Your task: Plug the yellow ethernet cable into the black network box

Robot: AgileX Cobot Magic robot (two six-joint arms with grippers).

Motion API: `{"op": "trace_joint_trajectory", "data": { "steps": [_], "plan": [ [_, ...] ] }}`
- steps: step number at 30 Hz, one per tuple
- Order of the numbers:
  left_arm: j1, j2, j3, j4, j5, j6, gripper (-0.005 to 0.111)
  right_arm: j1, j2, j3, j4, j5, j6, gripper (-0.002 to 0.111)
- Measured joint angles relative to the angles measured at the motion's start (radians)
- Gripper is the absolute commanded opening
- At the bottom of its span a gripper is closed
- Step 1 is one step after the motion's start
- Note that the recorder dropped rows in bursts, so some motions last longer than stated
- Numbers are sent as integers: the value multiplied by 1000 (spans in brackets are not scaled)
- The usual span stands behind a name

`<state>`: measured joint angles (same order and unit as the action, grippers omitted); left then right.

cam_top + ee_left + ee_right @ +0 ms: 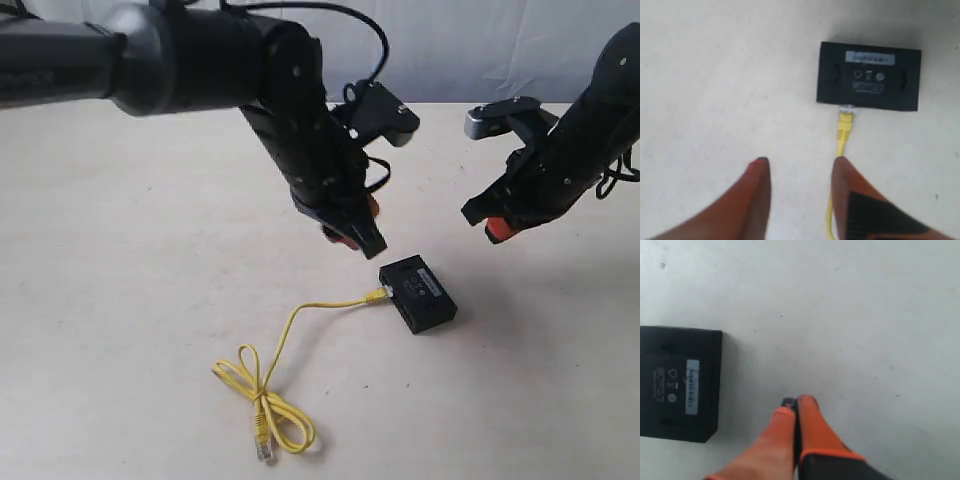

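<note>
The bench (pixel 120 300) carries both task things. My left hand (pixel 799 165) hangs released over the middle of the bench, fingers spread on either side of the cable and holding nothing. My right hand (pixel 796 406) hovers clenched and empty toward the right edge, apart from the box. The box (pixel 420 291) lies flat, right of centre, label up. The cable (pixel 290 330) runs from its coil by the near edge up to the box, and its plug (pixel 845 120) sits against the port side, seemingly in a socket. I judge insertion done or nearly so, though I can't tell whether it latched. Next I'd want a gentle seating push on the plug with the box braced, or else a clean retreat.
</note>
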<state>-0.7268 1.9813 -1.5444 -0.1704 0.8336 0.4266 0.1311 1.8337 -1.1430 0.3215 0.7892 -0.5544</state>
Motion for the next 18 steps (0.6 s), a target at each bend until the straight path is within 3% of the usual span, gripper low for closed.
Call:
{"op": "trace_joint_trajectory", "data": {
  "steps": [1, 4, 7, 12, 18],
  "plan": [
    [30, -22, -2, 17, 51, 0, 1, 0, -26, 0, -21, -7, 35, -1],
    [110, -60, -2, 63, 177, -9, 0, 1, -78, 0, -126, 2, 126, -1],
    [172, -89, 3, 95, 226, -41, 0, 1, -115, 0, -256, 33, 229, -1],
    [273, -167, 66, 119, 225, -91, 0, 1, -175, 1, -378, 92, 312, -1],
    [398, -361, 255, 123, 107, -140, 0, -35, -247, 1, -331, 145, 310, -1]
  ]
}}
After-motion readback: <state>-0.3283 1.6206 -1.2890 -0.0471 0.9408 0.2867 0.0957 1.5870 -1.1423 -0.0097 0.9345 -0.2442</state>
